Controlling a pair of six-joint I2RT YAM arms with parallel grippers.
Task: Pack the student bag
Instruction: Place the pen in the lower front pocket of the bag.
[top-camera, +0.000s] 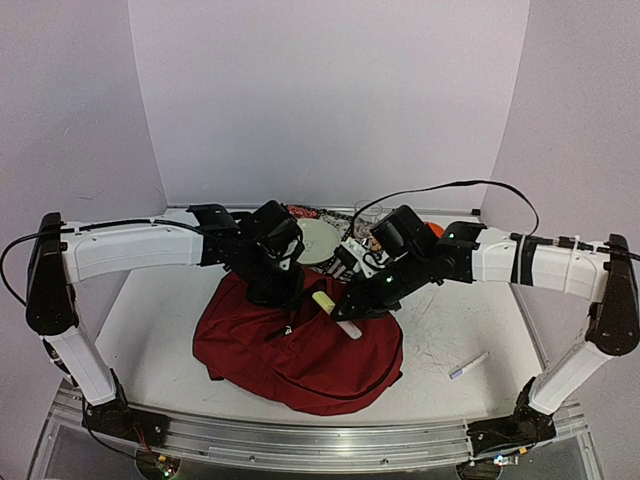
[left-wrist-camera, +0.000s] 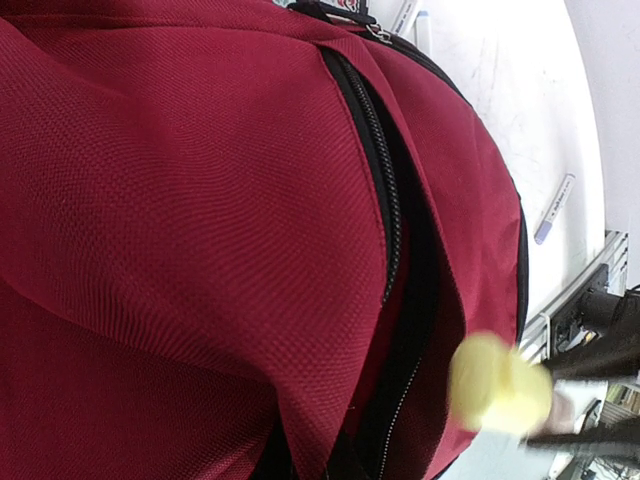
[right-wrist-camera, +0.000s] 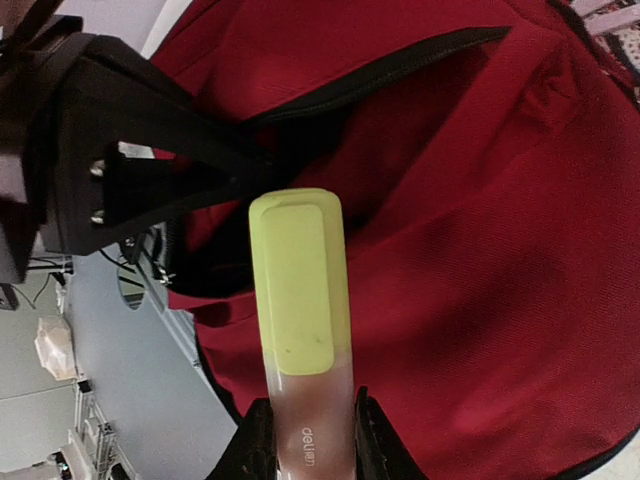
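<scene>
The right end effector gripped a yellow-capped highlighter just short of the slit ahead in the student bag, held agape by the closed left end effector pinching its lip; a slip there would likely shut the mouth, deflecting the cap.

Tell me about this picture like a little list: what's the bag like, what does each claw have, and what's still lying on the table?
bag: student bag, dark red, floppy, lying on the table, zip open
left claw: shut, seems to pinch the bag's zip edge
right claw: shut on a highlighter with a yellow cap
highlighter: over the bag, not inside yet
still out: a pen on the table, to the right of the bag
</scene>
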